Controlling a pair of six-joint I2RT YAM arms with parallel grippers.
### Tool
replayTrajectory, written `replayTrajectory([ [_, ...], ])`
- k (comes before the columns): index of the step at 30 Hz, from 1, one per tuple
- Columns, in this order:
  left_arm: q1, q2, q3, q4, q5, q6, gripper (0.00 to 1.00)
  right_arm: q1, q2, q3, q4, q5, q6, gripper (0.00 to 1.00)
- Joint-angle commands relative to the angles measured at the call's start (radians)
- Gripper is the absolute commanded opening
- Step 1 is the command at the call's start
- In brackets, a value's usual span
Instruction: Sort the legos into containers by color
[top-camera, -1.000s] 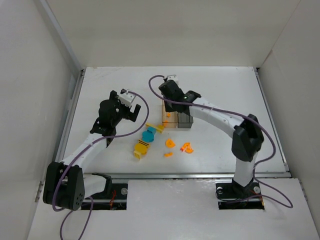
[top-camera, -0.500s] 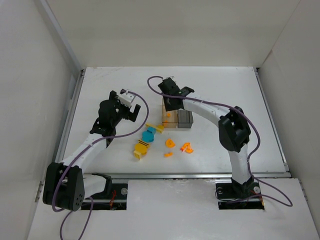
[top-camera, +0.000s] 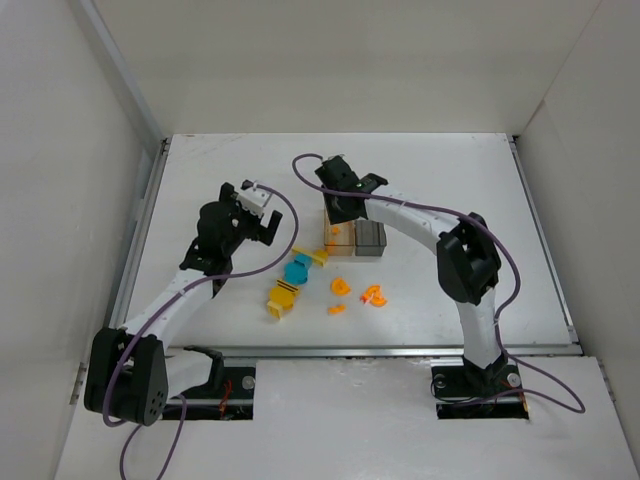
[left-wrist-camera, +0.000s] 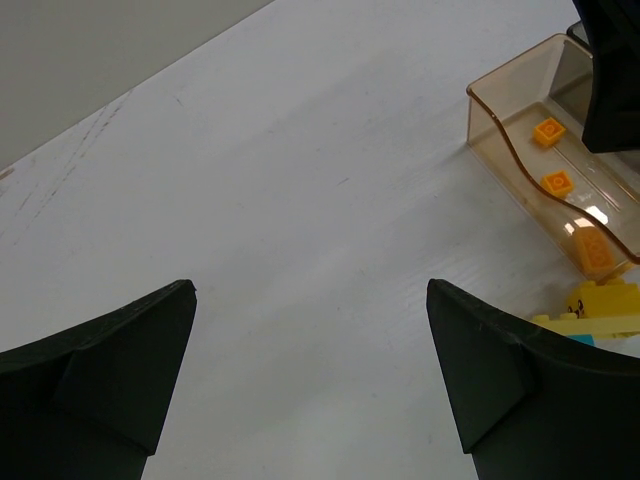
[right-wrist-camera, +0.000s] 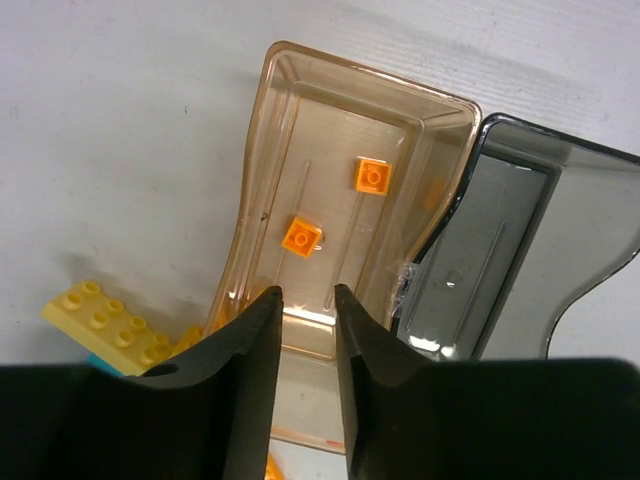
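Presently the right pincer (right-wrist-camera: 305, 300) hangs straight above the amber box (right-wrist-camera: 400, 140). Its two prongs are drawn almost together, leaving only a slit, and no piece shows in it. Below it, two orange legos (right-wrist-camera: 371, 176) lie flat on the amber box's floor; the left wrist view shows a third at the box's near end. The dark grey box (right-wrist-camera: 520, 250) touches the amber box along its right wall and looks bare.

The prongs are low over the amber box's middle to far part. A further drop or a sideways swing could catch the box's rim and push the light joined pair across the counter (left-wrist-camera: 300, 180). Anything let go near the shared wall could tip into the grey box.

Just outside the amber box's near-left corner sit a yellow brick (right-wrist-camera: 100, 312) and a teal piece (top-camera: 296, 270). More orange pieces (top-camera: 372, 295) lie on the near side of the boxes, and a shoved box could scatter them.

Left of the amber box, the left pincer (left-wrist-camera: 310, 290) is spread wide and empty.
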Motion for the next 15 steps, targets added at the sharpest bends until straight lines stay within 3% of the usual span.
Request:
replayTrajectory([
  [1, -0.008, -0.037, -0.008, 0.042, 0.012, -0.006, 0.99, 0.005, -0.062, 0.035, -0.025, 0.009, -0.007, 0.35],
  [3, -0.008, -0.037, -0.008, 0.042, 0.021, 0.004, 0.99, 0.005, -0.119, 0.0, -0.025, 0.021, 0.003, 0.5],
  [6, -0.02, -0.037, 0.006, 0.028, 0.022, 0.016, 0.99, 0.005, -0.281, -0.138, -0.016, 0.03, 0.025, 0.6],
  [11, -0.113, -0.005, 0.087, -0.124, -0.011, 0.105, 0.92, 0.005, -0.521, -0.397, -0.038, -0.013, 0.103, 0.7],
  [15, -0.184, 0.004, 0.173, -0.251, -0.05, 0.116, 0.88, 0.005, -0.659, -0.626, -0.063, -0.089, 0.213, 0.67],
])
